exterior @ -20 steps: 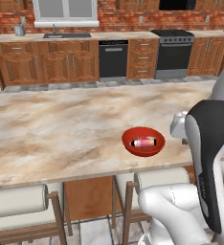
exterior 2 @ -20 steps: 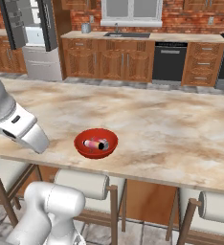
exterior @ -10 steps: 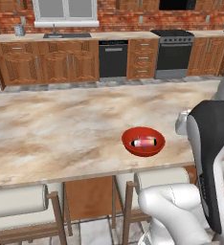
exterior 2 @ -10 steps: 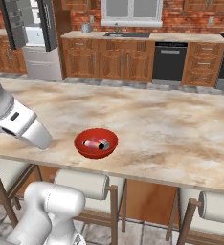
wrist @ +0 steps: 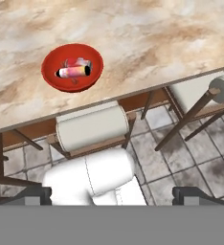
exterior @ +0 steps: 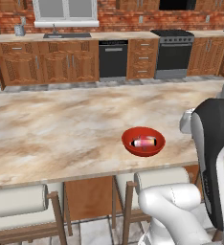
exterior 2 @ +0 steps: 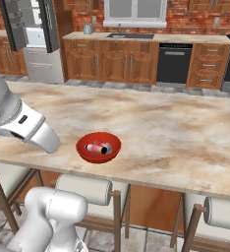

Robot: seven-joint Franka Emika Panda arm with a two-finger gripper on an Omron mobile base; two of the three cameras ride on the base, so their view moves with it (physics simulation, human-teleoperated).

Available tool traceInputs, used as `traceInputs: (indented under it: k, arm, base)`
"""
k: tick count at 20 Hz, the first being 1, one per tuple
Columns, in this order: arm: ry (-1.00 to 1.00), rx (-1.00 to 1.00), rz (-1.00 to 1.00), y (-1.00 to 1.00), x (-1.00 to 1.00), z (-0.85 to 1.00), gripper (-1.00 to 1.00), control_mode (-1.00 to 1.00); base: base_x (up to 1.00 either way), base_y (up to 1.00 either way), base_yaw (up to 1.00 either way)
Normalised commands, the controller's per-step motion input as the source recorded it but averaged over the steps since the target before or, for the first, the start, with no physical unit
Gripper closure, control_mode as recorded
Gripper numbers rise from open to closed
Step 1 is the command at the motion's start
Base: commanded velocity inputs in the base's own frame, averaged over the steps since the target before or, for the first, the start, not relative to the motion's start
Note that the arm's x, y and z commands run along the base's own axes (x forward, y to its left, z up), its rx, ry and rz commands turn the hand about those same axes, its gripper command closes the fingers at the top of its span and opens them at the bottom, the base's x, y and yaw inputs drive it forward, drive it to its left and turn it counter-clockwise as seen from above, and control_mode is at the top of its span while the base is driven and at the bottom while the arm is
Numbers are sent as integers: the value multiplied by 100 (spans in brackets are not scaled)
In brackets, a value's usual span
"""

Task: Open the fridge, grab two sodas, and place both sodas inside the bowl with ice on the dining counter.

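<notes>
A: What lines the red brick wall [exterior: 133,16]?
B: Wooden cabinets [exterior: 68,64], a black dishwasher [exterior: 113,60] right of them, and a window [exterior: 66,9] above.
A: And the floor [wrist: 176,162]?
B: Grey tiles.

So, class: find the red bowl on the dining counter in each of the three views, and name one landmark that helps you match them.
Left base view: the bowl sits right of centre, near the counter's front edge.
Right base view: the bowl sits left of centre, near the front edge.
Hand view: the bowl sits upper left.
Shared landmark: the cream stool cushion beneath the bowl.
</notes>
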Motion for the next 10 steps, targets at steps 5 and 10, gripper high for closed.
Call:
traceInputs:
  k: [5, 10]
  arm:
    - [0, 0, 4, -12, 45, -9, -100, -100]
    - [2, 0, 5, -11, 48, -14, -100, -100]
  base:
    - [0, 0, 0]
    - [0, 0, 0]
